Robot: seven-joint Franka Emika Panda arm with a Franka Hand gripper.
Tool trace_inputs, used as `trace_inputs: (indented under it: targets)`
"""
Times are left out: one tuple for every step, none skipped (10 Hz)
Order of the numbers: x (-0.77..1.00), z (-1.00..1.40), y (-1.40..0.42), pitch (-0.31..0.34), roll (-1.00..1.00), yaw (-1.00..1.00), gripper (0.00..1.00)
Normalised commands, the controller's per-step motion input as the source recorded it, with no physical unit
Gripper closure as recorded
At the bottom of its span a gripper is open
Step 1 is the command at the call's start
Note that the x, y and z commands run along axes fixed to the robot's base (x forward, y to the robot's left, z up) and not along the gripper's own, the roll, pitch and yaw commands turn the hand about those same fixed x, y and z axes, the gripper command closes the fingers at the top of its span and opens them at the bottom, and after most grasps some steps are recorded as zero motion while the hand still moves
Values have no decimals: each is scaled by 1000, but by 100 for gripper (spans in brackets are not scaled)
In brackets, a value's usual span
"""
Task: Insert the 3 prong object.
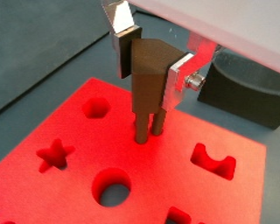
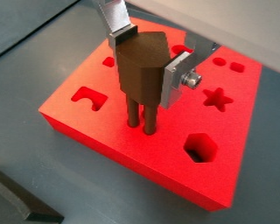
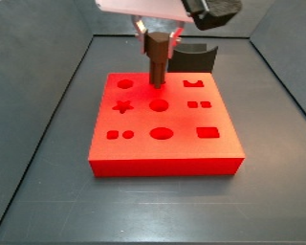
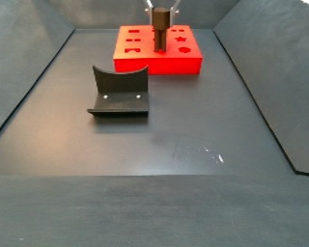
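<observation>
My gripper is shut on the 3 prong object, a thick, many-sided dark brown block held upright between the silver fingers. Its prongs point down and meet the top of the red block near the middle of one edge; I cannot tell how deep they sit. Both wrist views show this, the object standing over the block with the gripper around it. In the side views the gripper holds the object over the block.
The block's top has shaped holes: a hexagon, a star, a circle and others. A dark grey curved holder stands on the grey floor beside the block; it also shows in other views. Dark walls ring the floor.
</observation>
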Motion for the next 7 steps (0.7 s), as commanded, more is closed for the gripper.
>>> trace_inputs:
  targets:
    - [0, -194, 43, 0, 27, 0, 100]
    - [-3, -231, 0, 0, 10, 0, 100]
    - [-3, -277, 0, 0, 10, 0, 100]
    - [0, -466, 0, 24, 49, 0, 100]
    - [11, -777, 0, 133, 14, 0, 100]
    - [17, -903, 0, 131, 0, 0, 100]
    - [0, -911, 0, 113, 0, 0, 100]
